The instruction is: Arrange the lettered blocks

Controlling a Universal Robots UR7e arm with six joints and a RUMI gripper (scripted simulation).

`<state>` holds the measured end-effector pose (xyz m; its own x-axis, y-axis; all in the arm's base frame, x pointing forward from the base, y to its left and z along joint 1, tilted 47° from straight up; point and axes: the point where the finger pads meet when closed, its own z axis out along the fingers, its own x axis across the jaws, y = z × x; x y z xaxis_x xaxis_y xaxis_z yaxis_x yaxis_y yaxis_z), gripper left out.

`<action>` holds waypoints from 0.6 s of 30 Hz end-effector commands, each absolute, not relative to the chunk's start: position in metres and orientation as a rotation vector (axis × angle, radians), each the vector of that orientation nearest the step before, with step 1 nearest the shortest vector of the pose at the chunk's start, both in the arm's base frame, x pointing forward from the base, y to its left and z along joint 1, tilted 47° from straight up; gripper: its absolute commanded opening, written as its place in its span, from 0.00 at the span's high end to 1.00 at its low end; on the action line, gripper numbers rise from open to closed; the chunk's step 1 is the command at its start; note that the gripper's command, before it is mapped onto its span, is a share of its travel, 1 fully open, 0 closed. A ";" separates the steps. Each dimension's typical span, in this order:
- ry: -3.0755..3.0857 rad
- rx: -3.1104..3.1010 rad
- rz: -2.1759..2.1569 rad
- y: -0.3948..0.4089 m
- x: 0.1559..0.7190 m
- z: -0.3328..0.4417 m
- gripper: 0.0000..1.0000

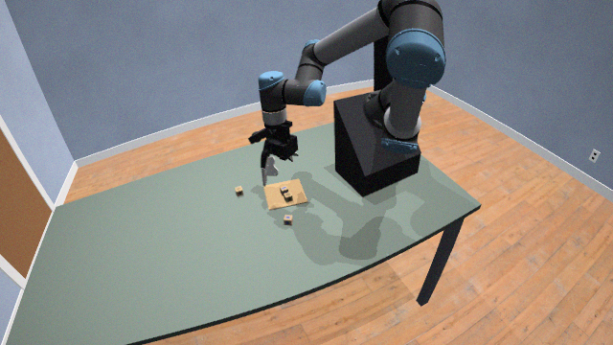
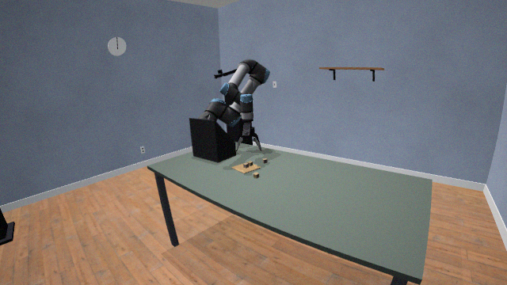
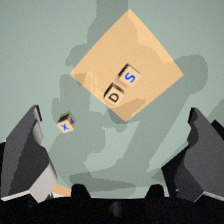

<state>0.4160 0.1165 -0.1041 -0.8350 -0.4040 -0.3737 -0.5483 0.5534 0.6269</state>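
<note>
My gripper (image 1: 281, 170) (image 2: 249, 150) (image 3: 115, 107) is open and empty, high above the table. The D block (image 1: 287, 196) (image 2: 250, 163) (image 3: 114, 96) and the S block (image 1: 284, 190) (image 2: 245, 165) (image 3: 130, 76) stand close together on the tan mat (image 1: 274, 201) (image 2: 239, 168) (image 3: 157, 75), D on the left as seen from the base. The X block (image 1: 287, 219) (image 2: 264, 161) (image 3: 65, 124) is off the mat, turned askew, and shows nearer the left finger in the wrist view. The fourth block (image 1: 238, 191) (image 2: 256, 175) is off the mat, out of the wrist view; its top cannot be read.
The green table (image 1: 144, 249) (image 2: 337, 210) extends outward from the black robot base (image 1: 351, 158) (image 2: 206, 138). The X block and the fourth block lie beside different edges of the mat. Arm shadows cross the mat and table.
</note>
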 end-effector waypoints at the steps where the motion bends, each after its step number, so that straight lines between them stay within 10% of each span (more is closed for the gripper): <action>1: 2.496 -0.969 1.112 0.119 0.420 -0.101 0.00; 18: 2.183 -1.370 0.985 0.128 0.428 -0.092 0.00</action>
<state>0.4253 0.1260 -0.0949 -0.5518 -0.5904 -0.5890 -0.8327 0.3515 0.4279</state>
